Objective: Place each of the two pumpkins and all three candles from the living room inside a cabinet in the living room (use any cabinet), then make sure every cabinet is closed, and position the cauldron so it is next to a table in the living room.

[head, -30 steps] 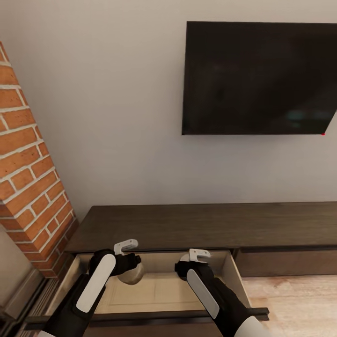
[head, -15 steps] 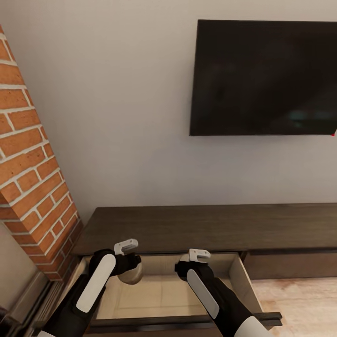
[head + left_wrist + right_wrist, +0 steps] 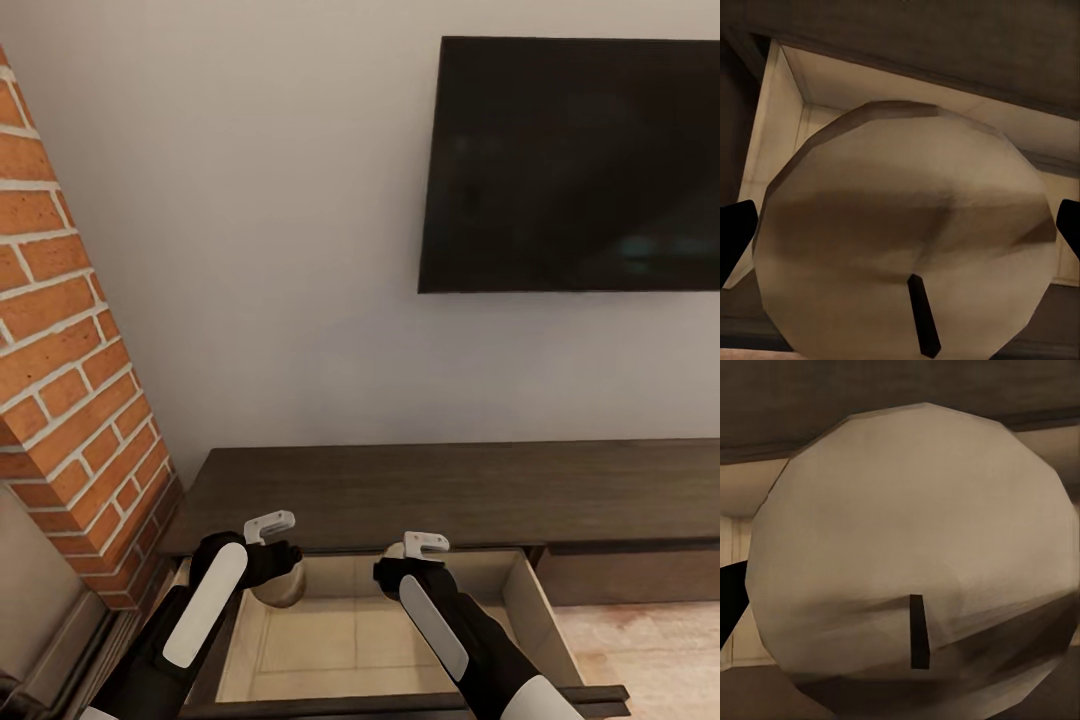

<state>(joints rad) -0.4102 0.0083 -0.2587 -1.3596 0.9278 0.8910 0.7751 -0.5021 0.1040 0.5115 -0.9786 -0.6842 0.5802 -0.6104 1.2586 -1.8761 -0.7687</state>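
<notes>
Brick wall (image 3: 70, 400) left, TV (image 3: 575, 165) far right, cabinet (image 3: 450, 490) drawer open below. My fingers pinch a candle each: left candle (image 3: 904, 240), right candle (image 3: 915, 577); wrist views show wicks.

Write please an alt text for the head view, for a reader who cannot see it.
Two robot arms hold pale candles over the open drawer of a long dark-brown cabinet: left claw, right claw. Above hangs a dark wall television; a brick column stands at the left.

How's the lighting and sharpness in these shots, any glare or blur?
Head view: even, soft light, a faint reflection on the TV, shade inside the open drawer. Left wrist view: candle looms close, soft-edged, a dark band across it. Right wrist view: candle likewise, underside shaded.
</notes>
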